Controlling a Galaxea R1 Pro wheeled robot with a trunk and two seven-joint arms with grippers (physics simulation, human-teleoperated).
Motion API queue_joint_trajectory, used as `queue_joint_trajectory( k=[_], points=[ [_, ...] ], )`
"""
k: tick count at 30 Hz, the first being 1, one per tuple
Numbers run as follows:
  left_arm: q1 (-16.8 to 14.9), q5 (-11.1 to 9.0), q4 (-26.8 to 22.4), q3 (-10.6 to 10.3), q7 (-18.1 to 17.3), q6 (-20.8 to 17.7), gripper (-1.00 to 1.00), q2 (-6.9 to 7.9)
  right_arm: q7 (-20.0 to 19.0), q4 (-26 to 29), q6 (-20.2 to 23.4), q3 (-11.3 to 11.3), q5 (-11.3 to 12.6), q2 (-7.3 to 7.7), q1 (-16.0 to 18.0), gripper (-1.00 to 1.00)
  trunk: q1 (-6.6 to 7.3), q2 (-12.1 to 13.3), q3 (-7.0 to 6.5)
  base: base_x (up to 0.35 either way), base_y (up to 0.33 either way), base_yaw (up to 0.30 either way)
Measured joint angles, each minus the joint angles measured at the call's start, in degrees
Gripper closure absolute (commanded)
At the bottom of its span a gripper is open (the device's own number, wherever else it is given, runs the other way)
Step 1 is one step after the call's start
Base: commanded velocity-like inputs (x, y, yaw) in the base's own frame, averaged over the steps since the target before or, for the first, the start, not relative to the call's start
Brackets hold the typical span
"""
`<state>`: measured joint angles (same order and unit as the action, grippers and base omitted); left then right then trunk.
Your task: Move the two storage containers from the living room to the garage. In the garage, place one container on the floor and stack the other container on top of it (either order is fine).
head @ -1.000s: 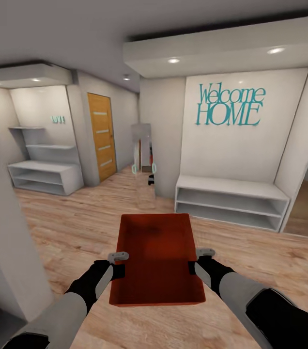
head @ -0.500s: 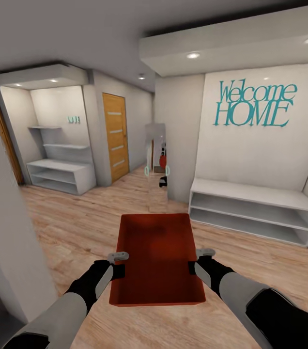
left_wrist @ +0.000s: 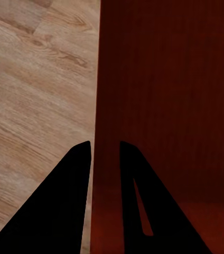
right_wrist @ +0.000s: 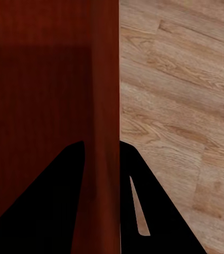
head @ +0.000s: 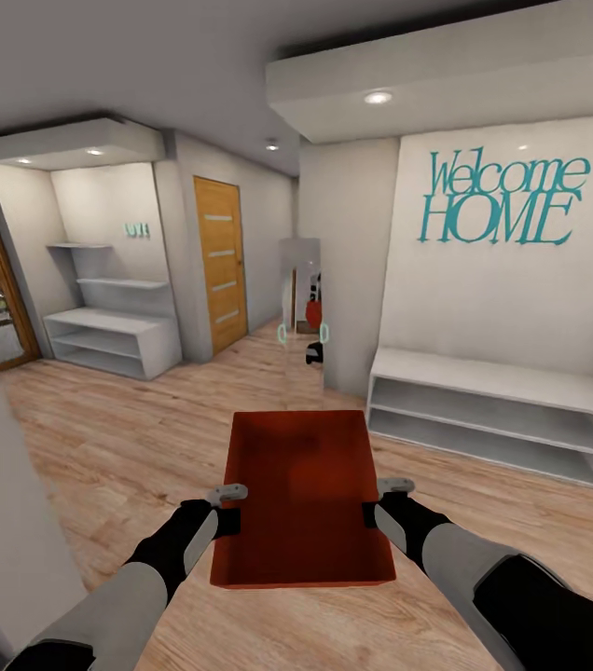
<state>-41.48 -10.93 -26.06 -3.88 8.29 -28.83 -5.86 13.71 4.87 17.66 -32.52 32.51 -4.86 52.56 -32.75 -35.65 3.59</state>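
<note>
Both grippers hold one bin between them, carried level over the wood floor.

Your left gripper [head: 228,491] is pinched on the bin's [head: 302,494] left wall, one finger inside and one outside, and your right gripper [head: 394,486] clamps the right wall the same way. Gripping opposite long sides near the middle keeps the open top level and the load balanced while you drive. The bin hangs in front of the trunk, clear of the planks [head: 138,438]. You are in an entry hall: white bench shelf [head: 492,410] ahead right under the "Welcome HOME" sign [head: 502,200], wooden door [head: 219,261] ahead left. No concrete floor is in sight, so the garage is, I judge, some way off.
</note>
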Motion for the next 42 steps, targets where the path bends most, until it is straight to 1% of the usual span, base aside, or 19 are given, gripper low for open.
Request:
queue_joint_trajectory(
  k=[42],
  points=[
    [-0.01, -0.20, 0.10, -0.06, 0.07, 0.05, 1.00, 0.01, -0.04, -0.03, 0.05, 0.01, -0.07, 0.00, 0.01, 1.00, 0.00, 0.00, 0.00, 0.322, 0.000, 0.000]
  ],
)
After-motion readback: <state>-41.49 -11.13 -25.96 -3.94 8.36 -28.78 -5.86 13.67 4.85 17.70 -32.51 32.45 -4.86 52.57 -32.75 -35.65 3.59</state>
